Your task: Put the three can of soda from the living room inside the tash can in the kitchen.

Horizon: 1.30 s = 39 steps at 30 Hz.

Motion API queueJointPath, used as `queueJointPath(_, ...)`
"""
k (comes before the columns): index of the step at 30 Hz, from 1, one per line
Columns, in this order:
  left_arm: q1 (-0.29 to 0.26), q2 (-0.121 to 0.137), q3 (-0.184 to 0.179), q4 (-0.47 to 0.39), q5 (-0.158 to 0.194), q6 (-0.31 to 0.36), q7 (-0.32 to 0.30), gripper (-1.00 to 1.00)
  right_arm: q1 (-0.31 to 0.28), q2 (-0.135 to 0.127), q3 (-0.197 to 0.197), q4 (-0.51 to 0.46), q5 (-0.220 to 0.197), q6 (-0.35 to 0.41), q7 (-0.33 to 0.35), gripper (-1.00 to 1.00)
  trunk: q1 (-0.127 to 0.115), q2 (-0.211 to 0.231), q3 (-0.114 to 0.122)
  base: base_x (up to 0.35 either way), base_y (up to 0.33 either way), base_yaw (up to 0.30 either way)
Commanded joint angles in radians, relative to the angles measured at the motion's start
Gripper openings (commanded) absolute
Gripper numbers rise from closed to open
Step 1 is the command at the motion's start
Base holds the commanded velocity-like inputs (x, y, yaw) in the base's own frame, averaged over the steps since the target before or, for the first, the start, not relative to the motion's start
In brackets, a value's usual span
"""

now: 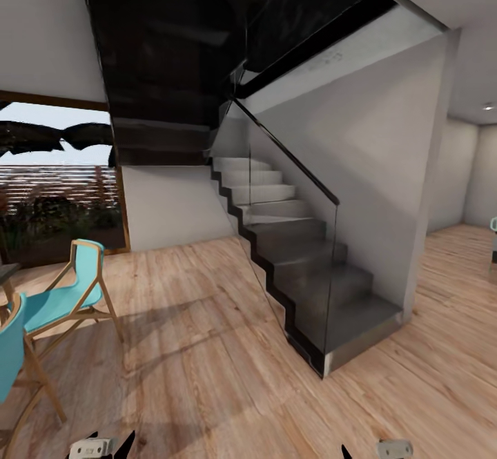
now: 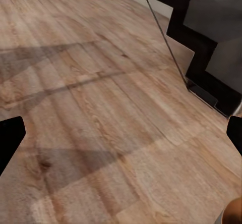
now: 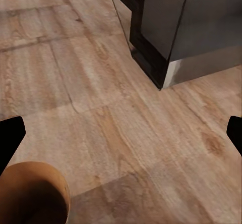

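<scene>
Scene: a grey staircase [image 1: 304,266] with a glass balustrade [image 1: 290,238] rises from centre toward 11 o'clock over a light wood plank floor [image 1: 207,348].
Seating: two turquoise chairs with wooden legs [image 1: 65,300] stand at 8 o'clock, beside a large window [image 1: 59,183].
Left tool [image 2: 121,135]: its two dark fingertips [image 2: 10,138] sit at opposite edges of the left wrist view, spread wide, nothing between them; the arm points down at the floor near the bottom stair.
Right tool [image 3: 121,133]: fingertips [image 3: 10,135] likewise wide apart and released, aimed down at the floor by the stair's foot.
Arms: both held low, their tips just showing at 6 o'clock in the head view.
Orange object [image 3: 33,193]: a rounded orange-brown shape close under the right wrist camera; whether it is a soda can, cannot tell.
</scene>
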Motion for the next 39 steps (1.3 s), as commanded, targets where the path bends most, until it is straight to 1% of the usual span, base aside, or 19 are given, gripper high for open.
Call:
queueJointPath(1,0.0,0.0,0.0,-0.001,0.001,0.001,0.0,1.0,0.0,0.0,0.0,-0.001,-0.002,0.0,0.0,1.0,0.0,0.0,0.0,0.183,-0.1,0.02)
queueJointPath(6,0.0,0.001,0.0,-0.006,0.004,0.005,-0.001,1.0,0.0,0.001,0.0,-0.018,-0.009,0.006,0.001,1.0,0.0,0.0,0.0,0.123,-0.054,0.011)
queueJointPath(8,0.001,0.001,0.0,-0.009,0.005,0.008,-0.002,1.0,0.0,0.006,0.0,-0.043,-0.011,0.034,0.003,1.0,0.0,0.0,0.0,0.036,-0.015,0.003)
queueJointPath(9,0.001,0.001,0.0,-0.009,0.005,0.008,-0.002,1.0,0.0,0.006,0.0,-0.043,-0.011,0.034,0.003,1.0,0.0,0.0,0.0,0.032,-0.013,0.003)
queueJointPath(10,0.001,0.0,0.0,-0.008,0.003,0.01,-0.002,1.0,-0.001,0.018,0.0,-0.061,-0.011,0.084,0.004,1.0,0.0,0.0,0.0,0.021,-0.009,0.002)
queueJointPath(13,0.001,0.0,0.0,-0.005,-0.001,0.012,-0.002,1.0,-0.021,0.038,0.0,-0.081,-0.01,0.225,0.004,1.0,0.0,0.0,0.0,0.013,-0.006,0.001)
queueJointPath(14,0.001,0.0,0.0,-0.005,-0.001,0.012,-0.002,1.0,-0.021,0.038,0.0,-0.081,-0.01,0.225,0.004,1.0,0.0,0.0,0.0,0.011,-0.004,0.001)
queueJointPath(17,0.001,0.0,0.0,-0.002,-0.004,0.013,-0.002,1.0,-0.068,0.05,0.0,-0.09,-0.008,0.391,0.004,1.0,0.0,0.0,0.0,0.007,-0.003,0.001)
queueJointPath(18,0.001,0.001,0.0,0.001,-0.006,0.013,-0.002,1.0,-0.151,0.06,0.001,-0.09,-0.005,0.586,0.004,1.0,0.0,0.0,0.0,0.002,-0.001,0.0)
queueJointPath(19,0.001,0.001,0.0,0.002,-0.006,0.013,-0.003,1.0,-0.196,0.065,0.004,-0.089,-0.003,0.671,0.004,1.0,0.0,0.0,0.0,0.001,0.0,0.0)
queueJointPath(24,0.001,0.001,-0.001,0.007,-0.007,0.013,-0.004,1.0,-0.322,0.078,0.035,-0.073,-0.001,0.878,0.004,1.0,0.0,0.0,0.0,0.0,0.0,0.0)
queueJointPath(27,0.001,0.001,-0.001,0.02,-0.007,0.013,-0.004,1.0,-0.407,0.082,0.061,-0.03,-0.001,0.993,0.003,1.0,0.0,0.0,0.0,0.0,0.0,0.0)
queueJointPath(29,0.001,0.001,0.0,0.03,-0.006,0.012,-0.004,1.0,-0.469,0.085,0.073,0.015,-0.001,1.049,0.002,1.0,0.0,0.0,0.0,0.0,0.0,0.0)
queueJointPath(32,0.001,0.001,0.0,0.04,-0.006,0.012,-0.003,1.0,-0.564,0.087,0.083,0.101,0.0,1.1,0.001,1.0,0.0,0.0,0.0,0.0,0.0,0.0)
queueJointPath(35,0.001,0.001,0.0,0.045,-0.006,0.012,-0.002,1.0,-0.658,0.087,0.088,0.2,0.001,1.126,0.0,1.0,0.0,0.0,0.0,0.0,0.0,0.0)
queueJointPath(36,0.0,0.001,0.0,0.047,-0.006,0.012,-0.002,1.0,-0.716,0.087,0.09,0.265,0.002,1.134,-0.002,1.0,0.0,0.0,0.0,0.0,0.0,0.0)
queueJointPath(37,0.0,0.001,0.0,0.048,-0.006,0.012,-0.002,1.0,-0.742,0.087,0.09,0.297,0.003,1.136,-0.007,1.0,0.0,0.0,0.0,0.0,0.0,0.0)
queueJointPath(38,0.0,0.001,0.0,0.05,-0.005,0.012,-0.002,1.0,-0.785,0.088,0.091,0.352,0.004,1.139,-0.025,1.0,0.0,0.0,0.0,0.0,0.0,0.0)
queueJointPath(39,0.0,0.001,0.0,0.05,-0.005,0.012,-0.002,1.0,-0.801,0.088,0.092,0.374,0.004,1.139,-0.038,1.0,0.0,0.0,0.0,0.0,0.0,0.0)
